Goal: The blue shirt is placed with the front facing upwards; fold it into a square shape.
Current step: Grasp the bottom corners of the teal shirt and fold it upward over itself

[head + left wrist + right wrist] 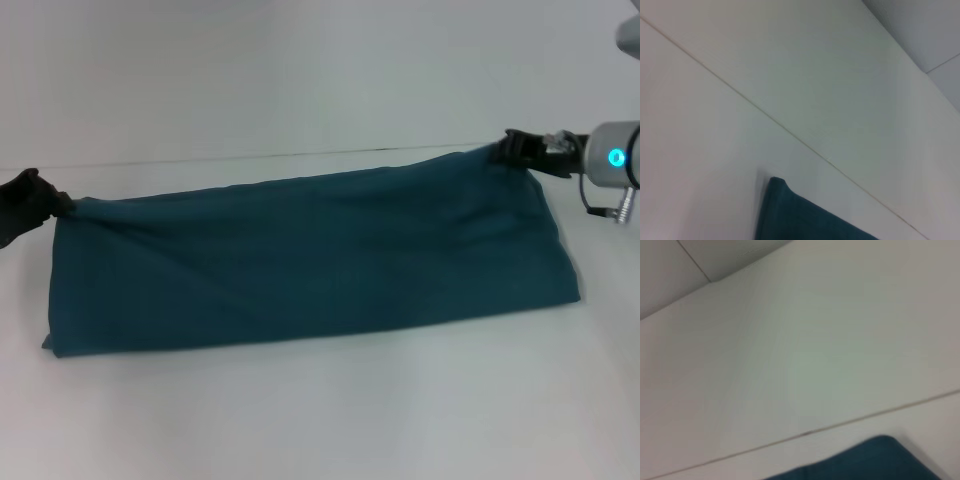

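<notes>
The blue shirt (310,260) lies across the white table as a long dark teal band, folded lengthwise, with no lettering showing. Its far edge is stretched taut and raised between my two grippers. My left gripper (62,205) is shut on the far left corner of the shirt. At the far right corner my right gripper (505,150) is shut on the cloth. A corner of the blue shirt (800,220) shows in the left wrist view. Another edge of the blue shirt (875,457) shows in the right wrist view. Neither wrist view shows its own fingers.
The white table (320,410) reaches toward me in front of the shirt. A thin seam line (250,157) runs across behind the shirt, with a pale wall beyond it.
</notes>
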